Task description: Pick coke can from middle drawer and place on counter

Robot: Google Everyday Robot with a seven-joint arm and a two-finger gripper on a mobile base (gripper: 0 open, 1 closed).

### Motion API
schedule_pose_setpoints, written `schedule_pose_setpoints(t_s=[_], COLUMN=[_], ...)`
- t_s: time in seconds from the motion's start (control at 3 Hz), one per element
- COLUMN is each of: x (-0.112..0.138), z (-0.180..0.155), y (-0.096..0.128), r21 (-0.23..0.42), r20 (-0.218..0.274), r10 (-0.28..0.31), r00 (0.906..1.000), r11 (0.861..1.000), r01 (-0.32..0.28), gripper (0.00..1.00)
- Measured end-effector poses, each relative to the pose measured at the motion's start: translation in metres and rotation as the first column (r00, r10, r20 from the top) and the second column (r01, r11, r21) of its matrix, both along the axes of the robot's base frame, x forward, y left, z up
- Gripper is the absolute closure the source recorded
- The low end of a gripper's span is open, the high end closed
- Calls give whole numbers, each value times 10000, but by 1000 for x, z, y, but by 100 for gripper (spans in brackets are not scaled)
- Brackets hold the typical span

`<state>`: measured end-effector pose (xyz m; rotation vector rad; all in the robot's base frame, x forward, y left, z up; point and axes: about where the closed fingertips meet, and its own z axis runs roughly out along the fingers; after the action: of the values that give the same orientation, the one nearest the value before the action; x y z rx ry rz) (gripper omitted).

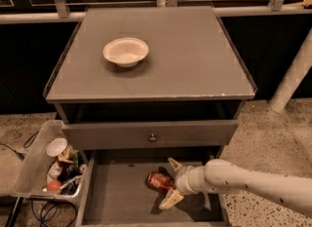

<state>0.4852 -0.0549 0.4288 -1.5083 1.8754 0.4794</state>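
The coke can (158, 180) lies on its side on the floor of the open middle drawer (117, 197), right of the drawer's centre. My gripper (168, 183) reaches in from the right on a white arm. Its fingers are open, one finger (174, 164) behind the can's right end and the other (170, 199) in front of it. The gripper is right at the can's right end. The grey counter (195, 55) is above, with a chipped front edge.
A white bowl (125, 51) sits on the counter's left half. A closed drawer front with a round knob (152, 137) is above the open drawer. A clear bin (34, 170) of clutter stands on the floor at the left. A white post (292, 77) is at the right.
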Motion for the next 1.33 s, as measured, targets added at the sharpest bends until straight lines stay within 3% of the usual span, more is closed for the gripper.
schedule_pose_setpoints(t_s=[0.33,1.33], x=[7,14], z=[-12,-54], y=[1,8], r21=[313,467], r20=[135,-233], r10=[-232,-1198], r00=[9996,9925], r11=[9993,9916], r01=[228,1208], gripper=[0,0])
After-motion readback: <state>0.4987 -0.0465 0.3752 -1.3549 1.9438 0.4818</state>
